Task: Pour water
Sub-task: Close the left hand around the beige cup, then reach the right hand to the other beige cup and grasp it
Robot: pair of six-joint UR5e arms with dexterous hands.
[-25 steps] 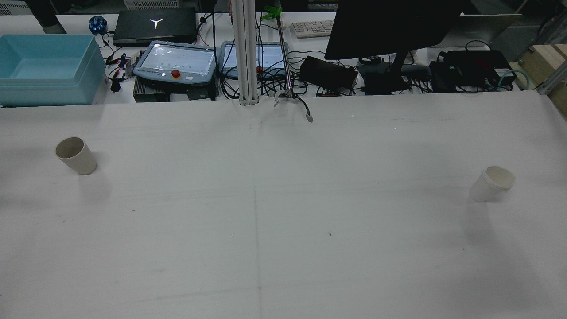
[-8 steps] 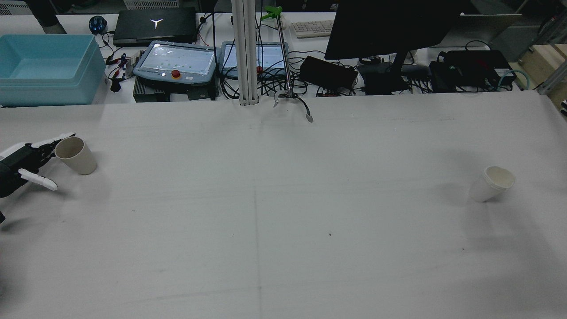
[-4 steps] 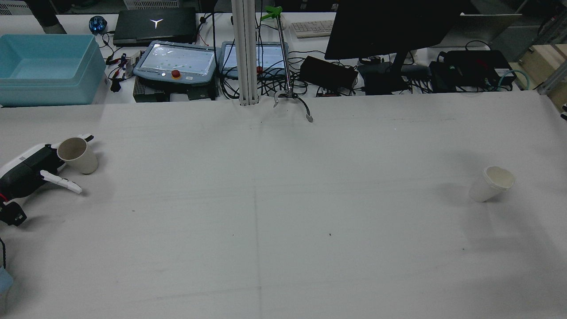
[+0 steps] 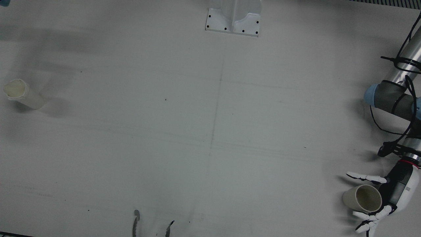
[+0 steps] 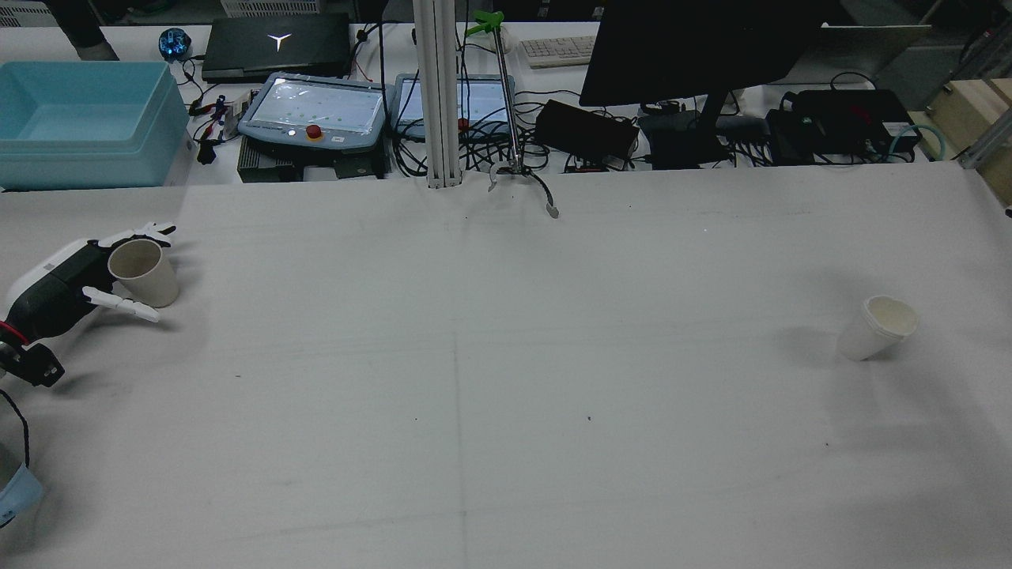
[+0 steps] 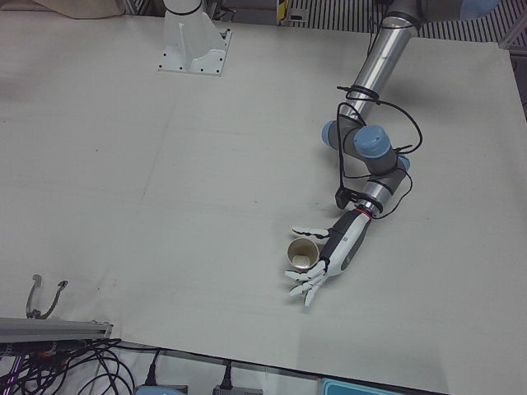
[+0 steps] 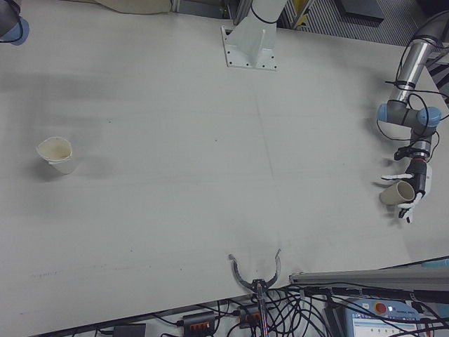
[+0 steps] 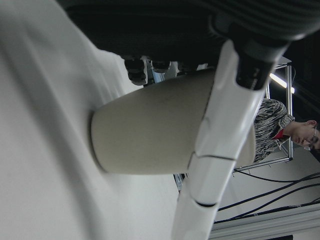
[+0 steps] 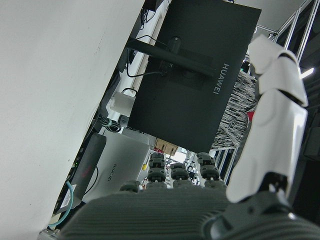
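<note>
- A beige cup (image 5: 145,273) is seen upright on the white table (image 5: 506,395), at the far left of the rear view and in the lower right corner of the front view (image 4: 361,198).
- The left hand (image 5: 75,276) is placed around this cup with its fingers (image 5: 150,231) spread: one white digit lies on the near side of the cup and the others on the far side, so the cup sits between them.
- In the left hand view the cup wall (image 8: 150,135) is crossed by a white digit lying close against it; whether a firm clasp has been made cannot be told, and the cup base is seen resting on the table.
- In the left-front view the same hand (image 6: 329,255) is shown low at centre right, with the cup (image 6: 302,255) just beside the palm.
- A white cup (image 5: 877,327) is found upright at the right of the rear view, and at the left edge of the front view (image 4: 21,93), well apart from the beige cup.
- The right hand (image 9: 210,200) appears only in its own camera view, where a white digit is held straight and nothing is grasped; a dark monitor (image 9: 192,82) fills the background.
- A blue bin (image 5: 83,122) is seen at the upper left of the rear view.
</note>
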